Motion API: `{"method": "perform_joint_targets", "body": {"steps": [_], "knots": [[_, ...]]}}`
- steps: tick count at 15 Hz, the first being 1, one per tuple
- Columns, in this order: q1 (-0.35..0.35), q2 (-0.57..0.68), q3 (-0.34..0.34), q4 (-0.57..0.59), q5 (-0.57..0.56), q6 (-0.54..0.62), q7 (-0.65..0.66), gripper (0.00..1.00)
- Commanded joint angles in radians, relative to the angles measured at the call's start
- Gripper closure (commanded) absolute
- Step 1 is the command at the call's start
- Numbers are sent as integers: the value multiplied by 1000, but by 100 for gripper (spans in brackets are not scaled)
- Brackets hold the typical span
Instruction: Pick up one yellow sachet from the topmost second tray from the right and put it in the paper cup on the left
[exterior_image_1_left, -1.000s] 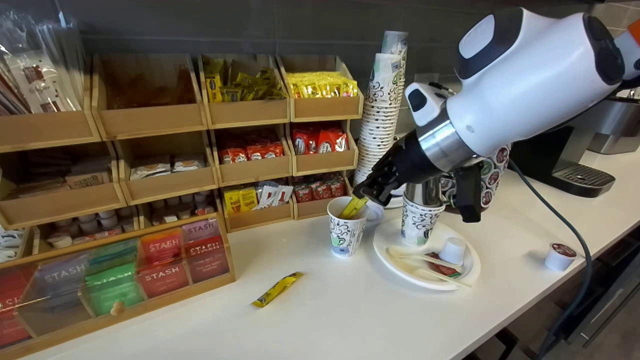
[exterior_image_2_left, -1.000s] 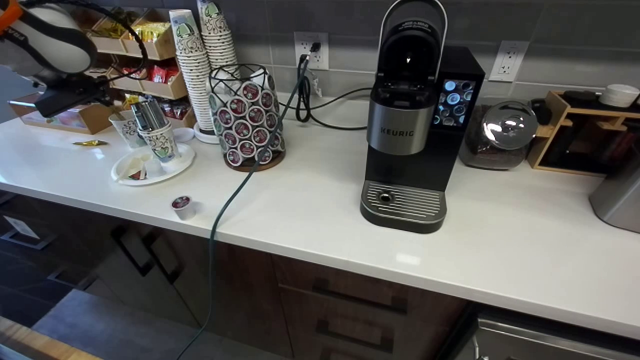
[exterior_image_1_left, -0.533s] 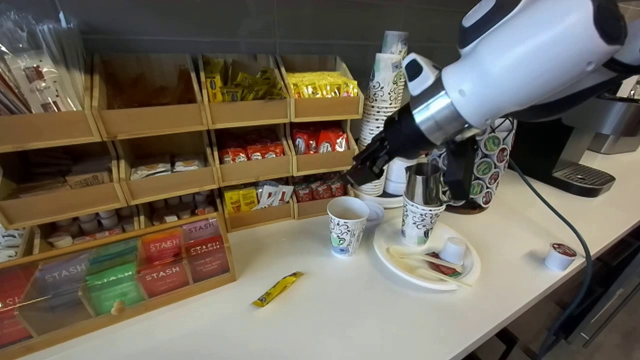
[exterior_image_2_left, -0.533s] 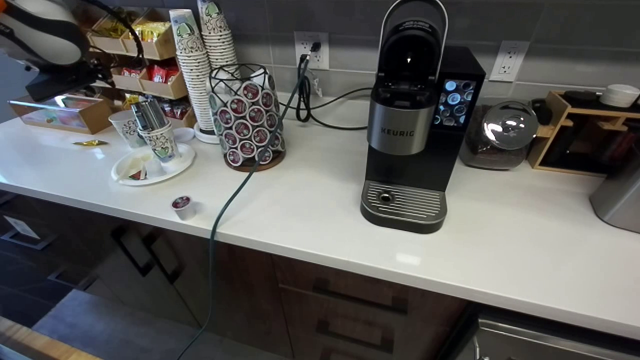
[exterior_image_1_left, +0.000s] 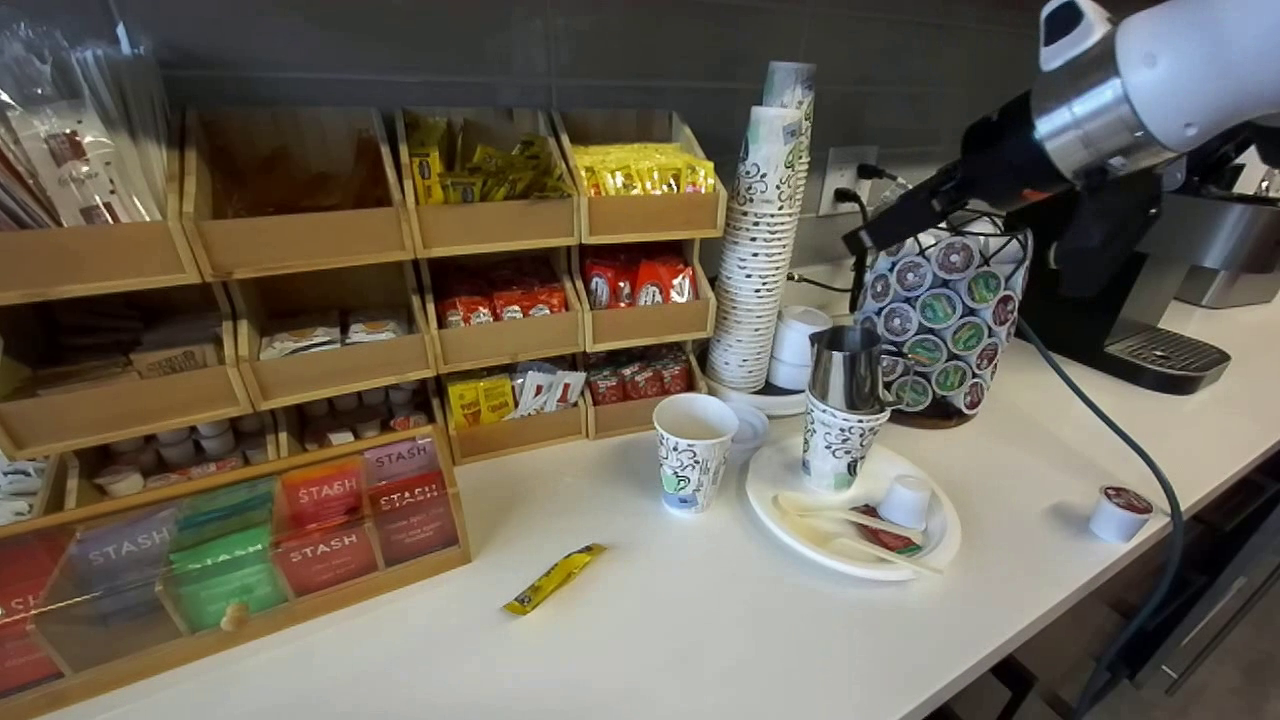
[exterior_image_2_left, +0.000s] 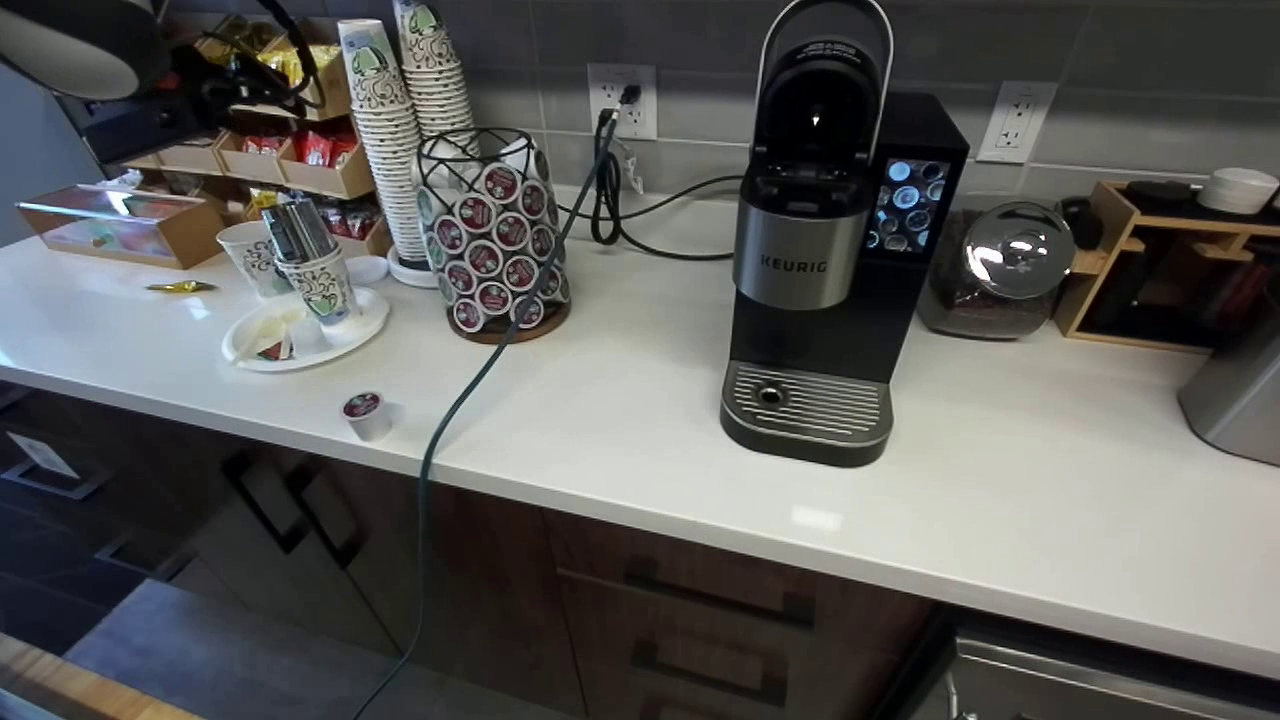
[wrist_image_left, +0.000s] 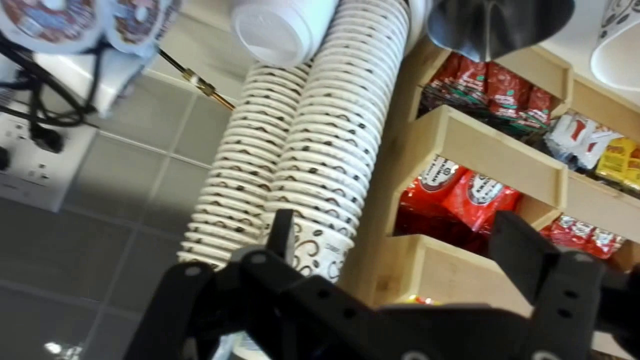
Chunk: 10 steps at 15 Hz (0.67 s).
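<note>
My gripper (wrist_image_left: 400, 235) stands wide open in the wrist view, nothing between its fingers. In an exterior view the gripper (exterior_image_1_left: 860, 240) hangs high, beside the pod rack and well up from the paper cup. That paper cup (exterior_image_1_left: 690, 475) stands upright on the counter, left of the plate; its lower inside is hidden by its wall. One yellow sachet (exterior_image_1_left: 553, 578) lies flat on the counter in front of it. The tray (exterior_image_1_left: 492, 226), top row and second from the right, is stocked with more yellow sachets (exterior_image_1_left: 500, 168).
Tall cup stacks (exterior_image_1_left: 755, 260) rise between the bins and the pod rack (exterior_image_1_left: 940, 330). On the plate (exterior_image_1_left: 770, 520) are a speckled cup (exterior_image_1_left: 838, 455) bearing a metal pitcher (exterior_image_1_left: 848, 370), stirrers and a small white tub. A coffee machine (exterior_image_2_left: 810, 300) stands farther along. A cable crosses the counter.
One second ago the gripper held a yellow sachet at the paper cup's mouth. That sachet is now out of sight; the jaws have opened and the arm has risen away toward the pod rack.
</note>
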Motion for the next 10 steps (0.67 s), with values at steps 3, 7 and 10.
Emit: {"method": "perform_joint_targets", "body": {"steps": [3, 7, 10], "knots": [[-98, -361, 18, -210, -12, -22, 57, 0], [-178, -589, -57, -267, -110, 77, 122, 0], [-185, -539, -47, -225, -88, 79, 97, 0]]}}
